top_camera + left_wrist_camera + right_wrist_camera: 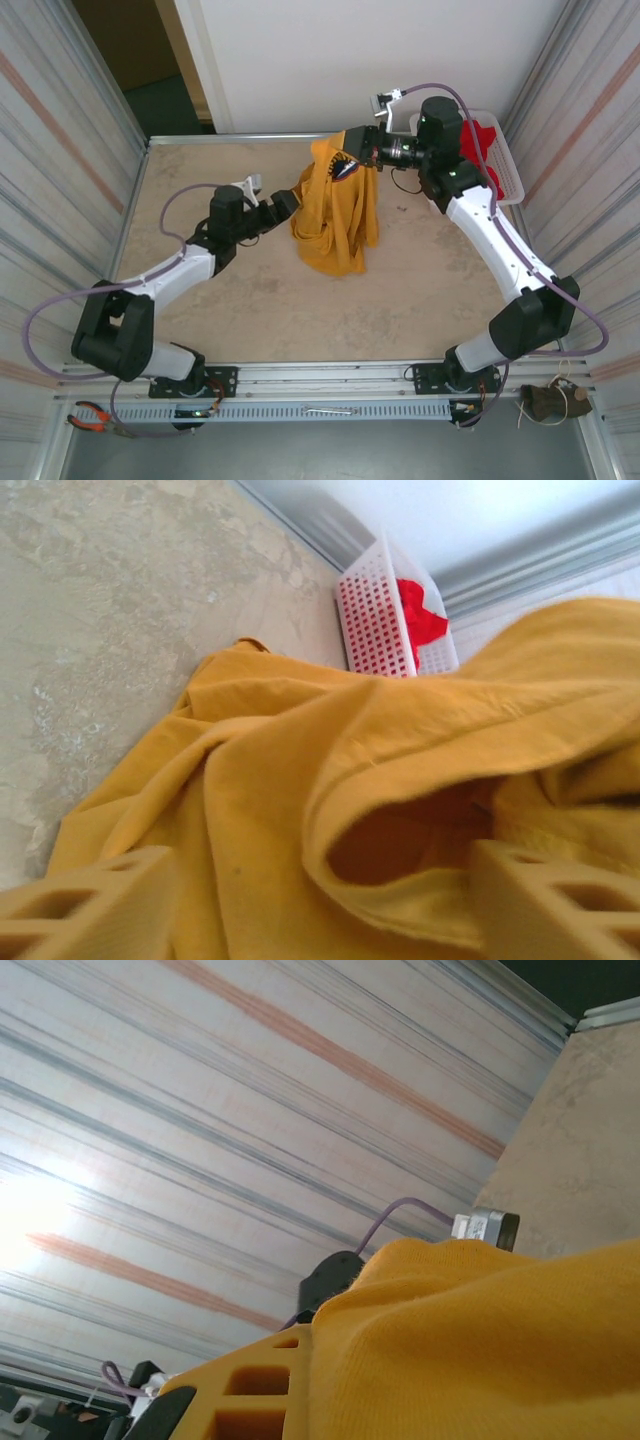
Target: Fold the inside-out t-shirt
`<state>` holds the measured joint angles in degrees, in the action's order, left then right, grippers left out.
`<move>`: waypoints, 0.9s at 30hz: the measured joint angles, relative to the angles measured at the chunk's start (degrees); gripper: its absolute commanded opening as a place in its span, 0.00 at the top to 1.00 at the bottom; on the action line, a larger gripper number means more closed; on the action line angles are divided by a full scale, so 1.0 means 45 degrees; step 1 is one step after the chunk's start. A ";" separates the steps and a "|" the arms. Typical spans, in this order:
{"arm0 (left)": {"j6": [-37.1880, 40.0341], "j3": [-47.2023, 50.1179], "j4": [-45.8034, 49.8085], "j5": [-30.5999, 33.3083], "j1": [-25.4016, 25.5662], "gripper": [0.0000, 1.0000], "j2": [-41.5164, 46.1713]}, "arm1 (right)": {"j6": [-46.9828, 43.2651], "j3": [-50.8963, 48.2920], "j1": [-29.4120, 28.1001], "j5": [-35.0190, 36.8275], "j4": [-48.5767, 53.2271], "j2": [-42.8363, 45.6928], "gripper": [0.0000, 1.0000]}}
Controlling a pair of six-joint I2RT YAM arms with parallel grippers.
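Right gripper [352,150] is pressed together on the upper end of the mustard-yellow t-shirt [335,220], holding it up off the surface [200,160] at the far side, just in front of the white wall; from its own wrist camera the yellow cloth drapes over one of its fingers [250,1385] and covers the lower right of the view. From that pinch the shirt hangs down in a bunched column; its lower end sits heaped on the surface near the middle, between the two arms.

Left gripper [288,204] reaches in from the left and meets the left edge of the hanging cloth, partway up; in its wrist view the two fingers [85,905] stand spread at either bottom corner, with a rolled hem and a dark hollow of fabric lying between them (the cloth is inside the span, but I see no pinch on it).

Off to the far right, behind the right arm, a white perforated basket [510,165] rests at the surface's corner with red garments [482,140] in it; it is well apart from the shirt. A pair of orange-handled pliers [92,417] lies on the metal rail at the near left, beside the left arm's base; purple cables loop along both arms.
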<state>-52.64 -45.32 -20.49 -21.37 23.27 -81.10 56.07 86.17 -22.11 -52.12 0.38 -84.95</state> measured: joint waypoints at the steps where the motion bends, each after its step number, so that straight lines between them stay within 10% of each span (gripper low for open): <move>1: 0.0019 -0.0121 -0.0005 -0.0005 0.0000 0.68 -0.0165 | -0.0005 -0.0117 0.0000 0.0000 0.0005 0.0083 1.00; 4: 0.0068 -0.0636 0.0073 0.0024 -0.0034 0.98 -0.0476 | -0.0015 -0.0588 0.0058 0.0005 0.0010 0.0408 1.00; 13: 0.0549 -0.2215 0.0748 -0.0097 -0.0636 1.00 -0.0141 | -0.0024 -0.1583 0.0515 0.0223 -0.0087 0.1088 1.00; 17: 0.0646 -0.3303 0.1569 -0.0423 -0.1015 1.00 -0.0078 | -0.0738 -0.1821 0.0617 0.1467 0.1088 0.1336 0.31; 27: 0.1588 -0.7465 0.3230 -0.2414 -0.1443 1.00 -0.0083 | -0.2948 -0.2919 0.0457 0.9151 0.7664 0.2769 0.26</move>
<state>-45.50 -78.91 -5.96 -32.23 16.78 -81.47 42.81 73.03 -20.05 -10.94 34.87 -72.49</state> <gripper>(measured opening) 0.059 0.729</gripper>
